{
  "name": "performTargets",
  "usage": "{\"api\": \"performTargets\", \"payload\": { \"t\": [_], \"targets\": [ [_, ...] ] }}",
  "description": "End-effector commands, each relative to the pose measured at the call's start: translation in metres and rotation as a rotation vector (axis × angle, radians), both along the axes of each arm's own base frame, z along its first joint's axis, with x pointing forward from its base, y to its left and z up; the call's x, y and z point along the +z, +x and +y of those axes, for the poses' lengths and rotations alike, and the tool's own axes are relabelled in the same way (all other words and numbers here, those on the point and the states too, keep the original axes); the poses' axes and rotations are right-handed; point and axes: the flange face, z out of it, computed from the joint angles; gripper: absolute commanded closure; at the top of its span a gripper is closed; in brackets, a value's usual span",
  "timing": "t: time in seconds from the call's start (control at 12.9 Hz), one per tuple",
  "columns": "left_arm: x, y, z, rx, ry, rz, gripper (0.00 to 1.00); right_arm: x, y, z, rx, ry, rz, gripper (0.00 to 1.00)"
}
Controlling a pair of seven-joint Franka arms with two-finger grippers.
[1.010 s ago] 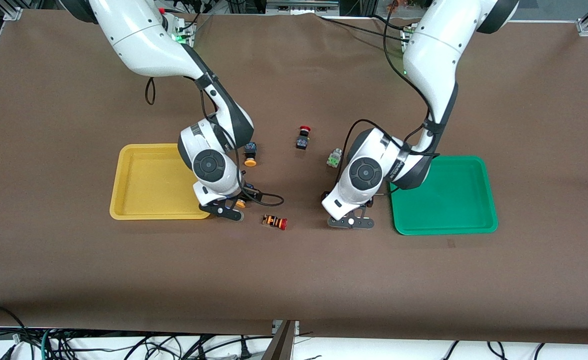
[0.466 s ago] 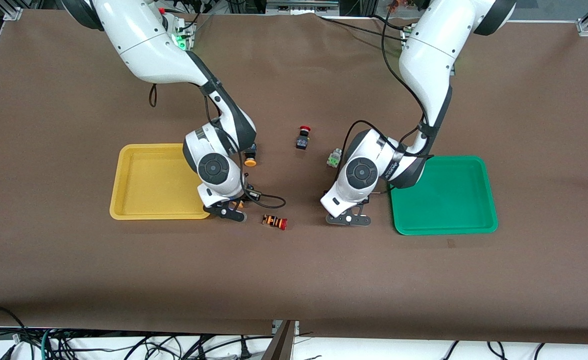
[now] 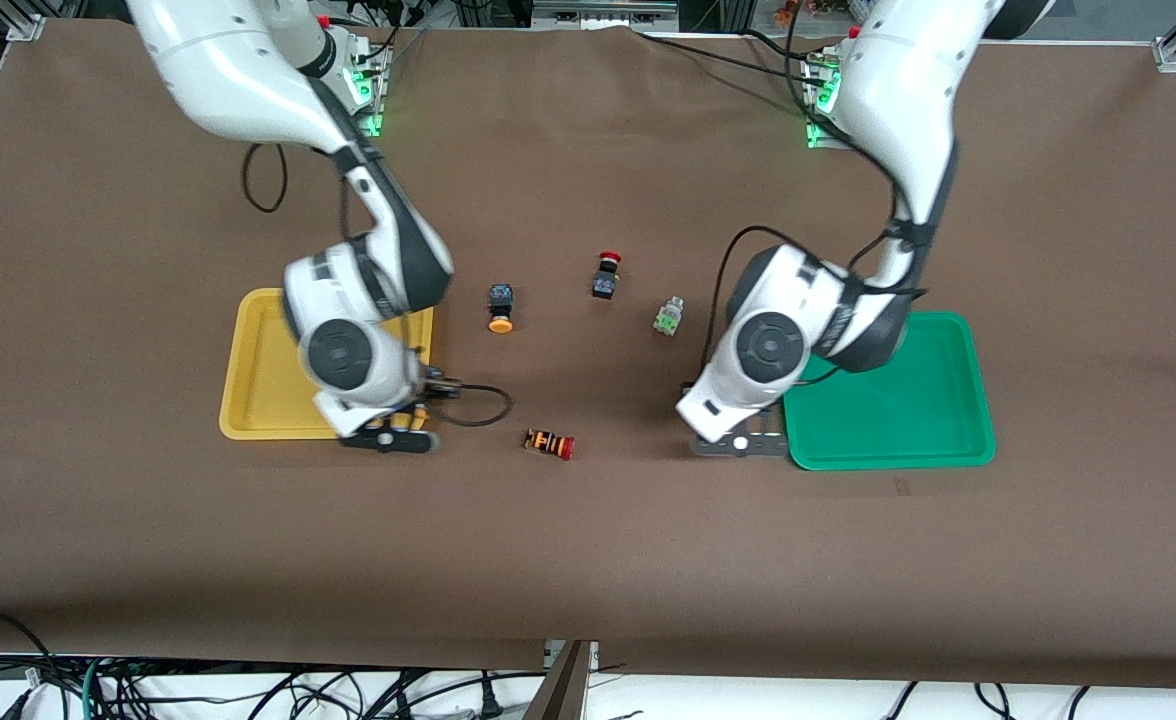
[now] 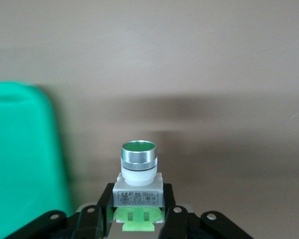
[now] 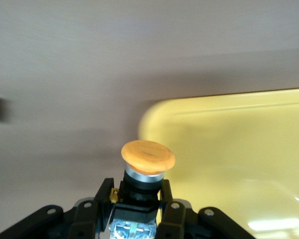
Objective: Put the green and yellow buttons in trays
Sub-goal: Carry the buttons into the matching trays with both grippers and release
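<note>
Front view: right gripper in the air over the yellow tray's corner nearest the camera, at the edge toward the table's middle. Left gripper in the air over bare table just beside the green tray's rim.

Right wrist view: jaws clenched on the black body of an orange-capped button, cap pointing out past the fingertips. Yellow tray lies ahead of and below the jaws, its rounded corner just under the cap.

Left wrist view: jaws clamped on the whitish body of a green-capped button, silver ring and green cap standing out ahead of the fingers. Green tray lies off to one side of the jaws, apart from the button; brown table under it.

On the table between the two grippers, farther from the camera than both: a second orange-capped button, a red-capped black button, a second green button. Striped red-capped button lies between the grippers, nearer the right one.
</note>
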Motion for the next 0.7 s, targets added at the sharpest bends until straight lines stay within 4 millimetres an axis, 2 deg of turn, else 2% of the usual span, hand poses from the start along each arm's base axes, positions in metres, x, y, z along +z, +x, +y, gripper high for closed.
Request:
{"api": "performTargets", "payload": {
  "t": [0.0, 0.08, 0.16, 0.31, 0.39, 0.47, 0.54, 0.62],
  "targets": [
    [0.017, 0.004, 0.100, -0.071, -0.008, 0.177, 0.94, -0.005, -0.011, -0.075, 0.098, -0.013, 0.080, 1.00],
    [0.008, 0.005, 0.127, -0.097, -0.022, 0.220, 0.91, -0.014, -0.015, -0.104, 0.120, -0.006, 0.089, 1.00],
    [-0.011, -0.001, 0.146, -0.113, -0.030, 0.263, 0.88, -0.027, -0.022, -0.134, 0.148, 0.003, 0.099, 1.00],
    [-0.048, -0.014, 0.158, -0.105, -0.031, 0.271, 0.88, -0.054, -0.042, -0.178, 0.186, 0.016, 0.092, 1.00],
    [-0.062, -0.018, 0.166, -0.095, -0.036, 0.239, 0.75, -0.065, -0.051, -0.186, 0.181, 0.016, 0.097, 1.00],
    [-0.067, -0.020, 0.164, -0.099, -0.037, 0.228, 0.57, -0.069, -0.054, -0.189, 0.174, 0.018, 0.099, 1.00],
    [-0.064, -0.020, 0.162, -0.102, -0.039, 0.226, 0.01, -0.068, -0.053, -0.190, 0.172, 0.019, 0.098, 0.40],
    [-0.048, -0.019, 0.160, -0.103, -0.043, 0.217, 0.00, -0.064, -0.050, -0.187, 0.169, 0.021, 0.095, 0.00]
  ]
}}
